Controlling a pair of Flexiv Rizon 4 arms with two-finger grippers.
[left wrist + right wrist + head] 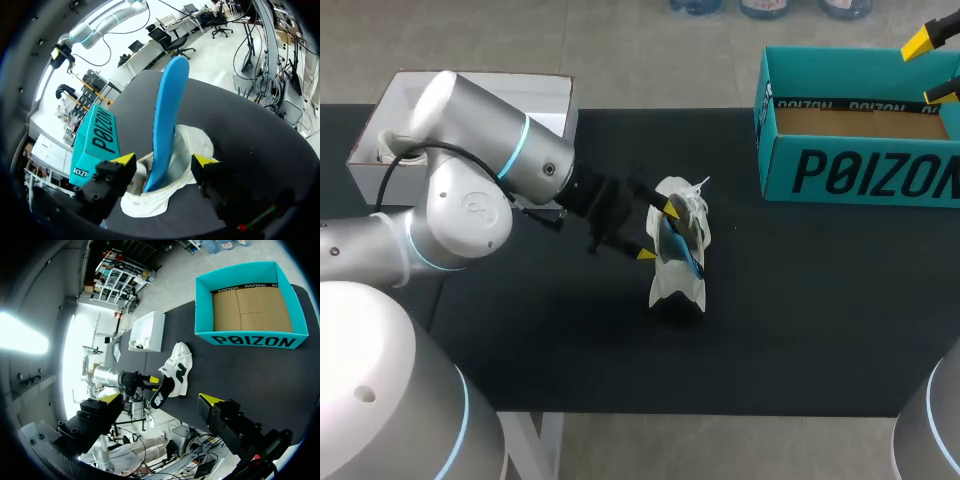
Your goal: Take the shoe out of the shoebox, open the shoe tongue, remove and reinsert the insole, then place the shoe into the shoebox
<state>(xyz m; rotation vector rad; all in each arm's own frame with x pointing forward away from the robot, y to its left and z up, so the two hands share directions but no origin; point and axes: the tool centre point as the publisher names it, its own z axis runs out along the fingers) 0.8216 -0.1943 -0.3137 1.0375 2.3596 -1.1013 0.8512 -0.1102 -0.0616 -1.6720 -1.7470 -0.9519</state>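
The left arm (470,215) is lying low and level beside the shoe (678,285), wrist pointing at it. The left gripper (658,232) is straddling the shoe's mouth, fingers spread wide. The right gripper (932,65) is hanging well away from the shoe, fingers apart, holding nothing.

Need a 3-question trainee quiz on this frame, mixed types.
1. True or false: the shoe lies inside the shoebox.
2. Where is the insole? A) fully seated in the shoe B) sticking up out of the shoe, between the open fingers of the left gripper C) inside the shoebox
3. Fill in: the right gripper is ___ (open or shut).
Key: 1 false; 2 B; 3 open.
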